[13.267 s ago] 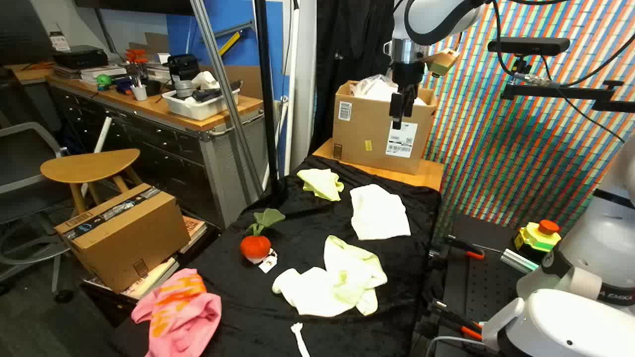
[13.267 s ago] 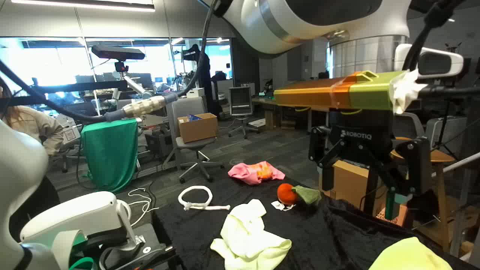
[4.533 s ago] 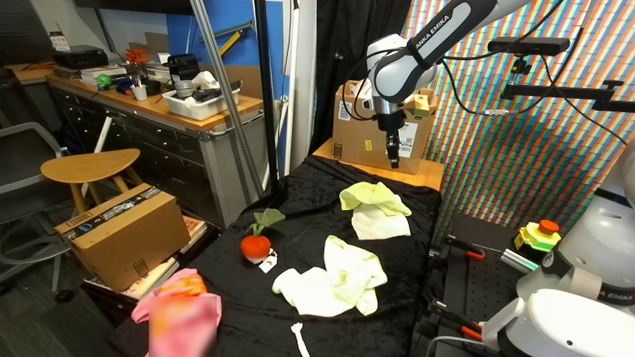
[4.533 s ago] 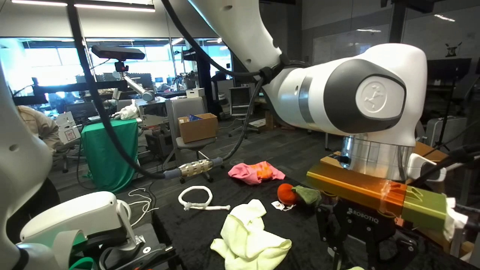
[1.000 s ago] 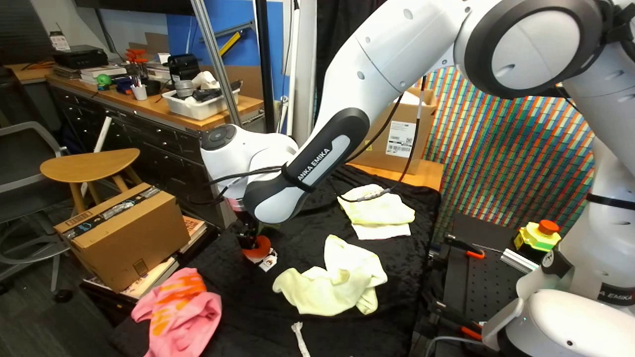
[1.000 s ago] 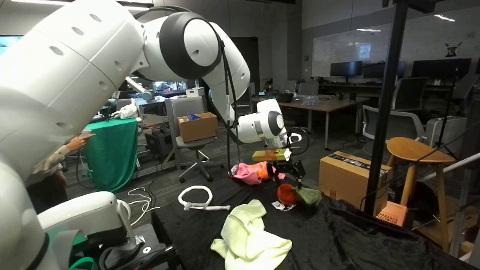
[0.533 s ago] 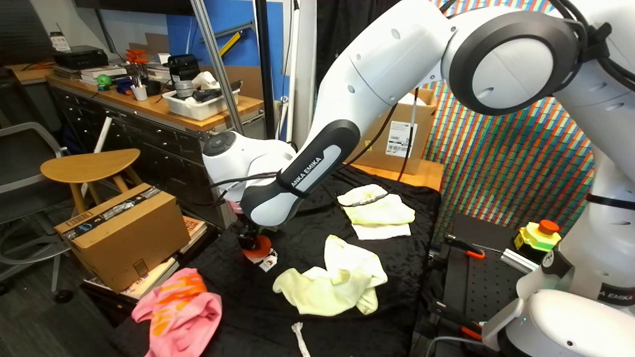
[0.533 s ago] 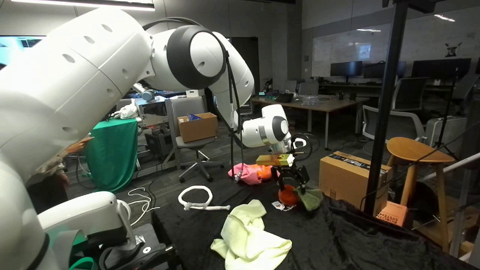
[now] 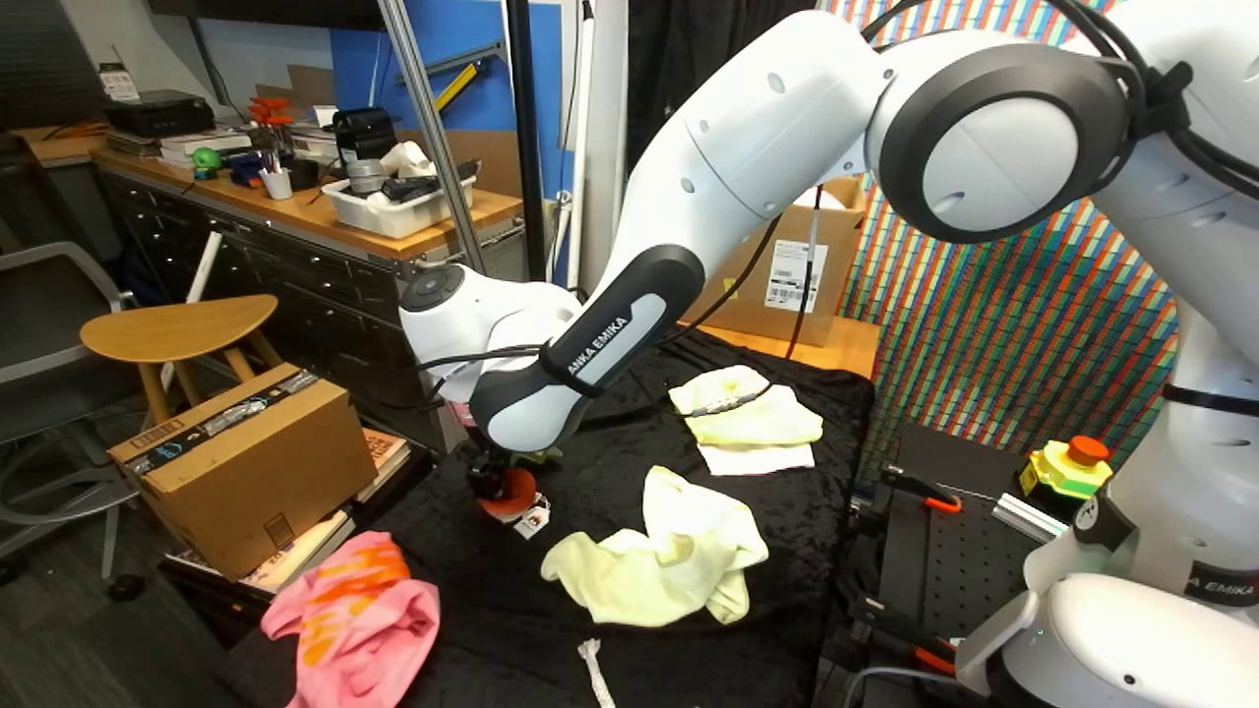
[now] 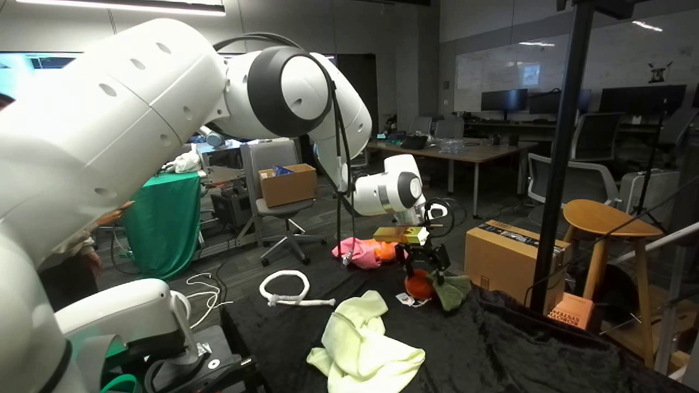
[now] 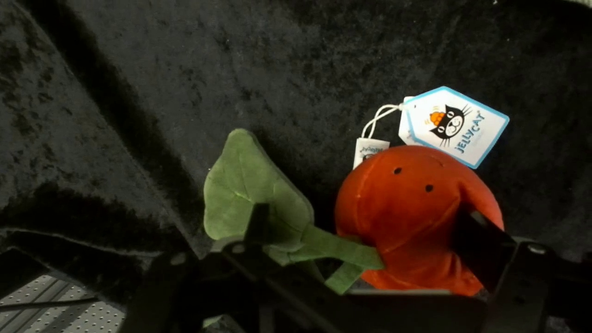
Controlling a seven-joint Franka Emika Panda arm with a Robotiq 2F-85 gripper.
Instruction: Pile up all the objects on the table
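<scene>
Down a touch from a second ago, the arm (image 9: pixel 748 147) has come in over the red toy (image 11: pixel 407 203), and the toy's green leaf (image 11: pixel 254 180) has been nudged over. The jaws are spread wide, one side seeming to dent the red body, the other over the leaf; nothing looks gripped yet, and the toy rests on the bench (image 9: pixel 492 629). I'd guess it's next to join the yellow cloth (image 9: pixel 777 421) lying over a white cloth (image 9: pixel 757 460). Off on their own lie a crumpled pale cloth (image 9: pixel 659 580), a pink cloth (image 9: pixel 379 629) and some white rope (image 9: pixel 596 676). One worry: the arm's cable (image 9: pixel 728 404), dangling in front of those stacked cloths in an exterior view, could snag; so could the toy's paper tag (image 11: pixel 455 127).
</scene>
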